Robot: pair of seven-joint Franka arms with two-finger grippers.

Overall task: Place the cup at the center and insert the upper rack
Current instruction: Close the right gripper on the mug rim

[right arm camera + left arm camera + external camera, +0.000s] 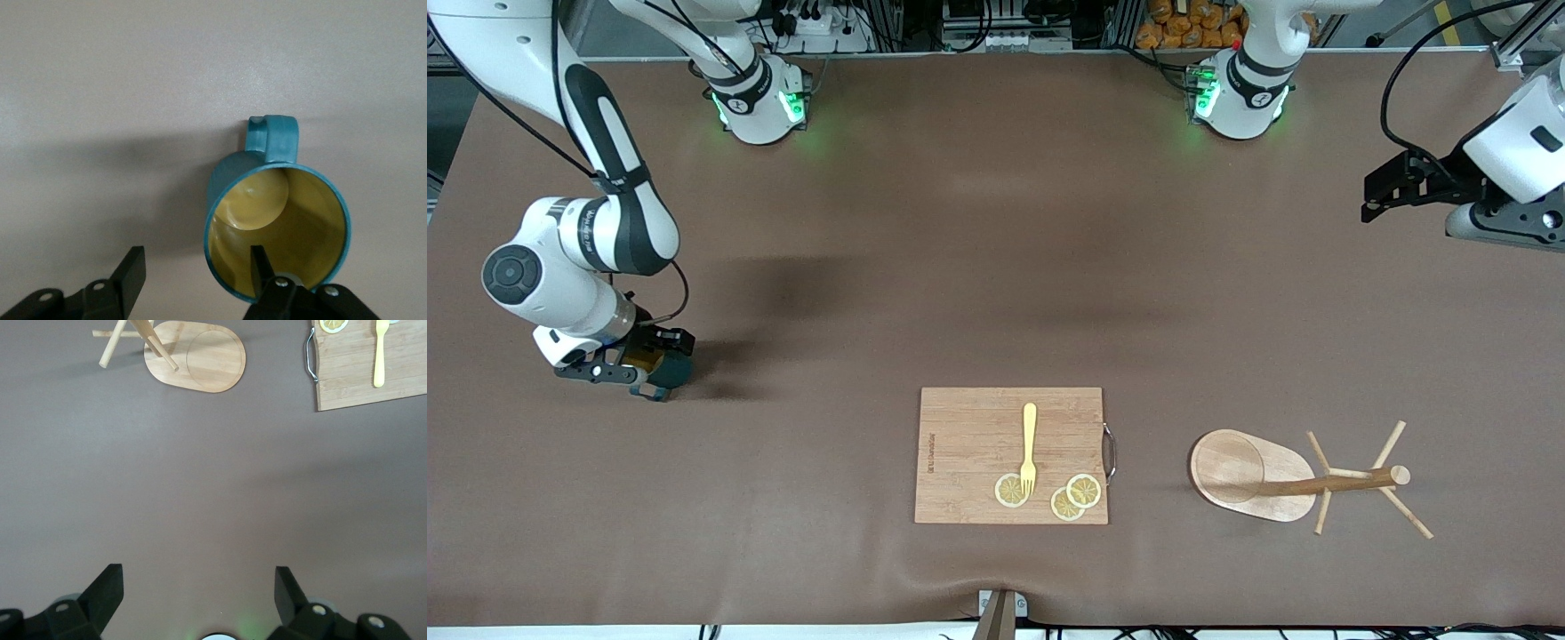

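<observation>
The cup [277, 220], a dark teal mug with a yellowish inside, stands upright on the table at the right arm's end; in the front view it [667, 372] is mostly hidden by the gripper. My right gripper [197, 260] is low over it and open. One finger [259, 263] is inside the cup's rim, the other is outside its wall. The upper rack [1249, 476], a light wooden mug tree, stands upright near the front camera toward the left arm's end; it also shows in the left wrist view [200, 360]. My left gripper [1371, 200] waits open and empty in the air.
A rectangular wooden cutting board [969, 444] with a metal handle lies near the front camera at the table's middle. It carries a yellow fork [1029, 449] and three lemon slices [1083, 490]. The rack's pegs [1392, 440] stick out around its post.
</observation>
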